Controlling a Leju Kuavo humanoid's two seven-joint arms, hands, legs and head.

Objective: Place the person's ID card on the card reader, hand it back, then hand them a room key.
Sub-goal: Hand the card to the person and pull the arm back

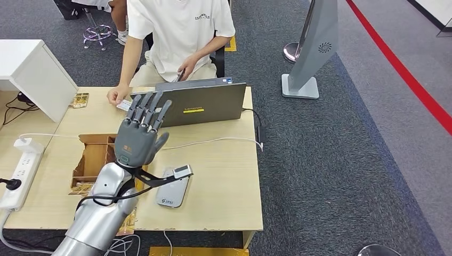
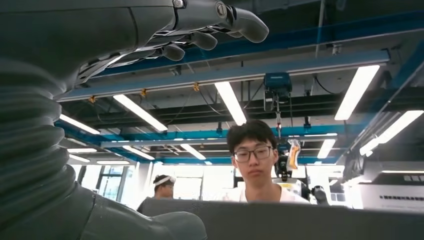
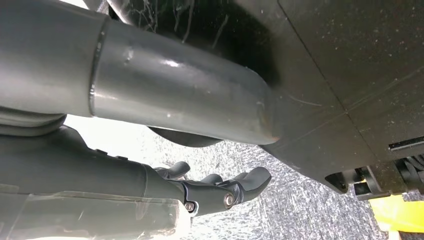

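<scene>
One card (image 1: pixel 123 104) lay at the far edge of the table (image 1: pixel 224 181), pinned under the person's hand (image 1: pixel 116 95), just left of the grey laptop (image 1: pixel 200 101). Its face was too small to read. The left hand (image 1: pixel 139 136) hung above the table just short of that card, tilted upward, fingers spread and holding nothing. In the left wrist view the same fingers (image 2: pixel 200 37) reached out, slightly bent, toward the seated person (image 2: pixel 254 162). Nearer the robot, the card reader (image 1: pixel 173 189) rested flat on the table with nothing on it, beside a wooden box (image 1: pixel 93 160) with compartments. A white power strip (image 1: pixel 18 173) lay along the left side. The right hand (image 3: pixel 220 187) hung low over grey carpet, its fingers open with nothing in them.
</scene>
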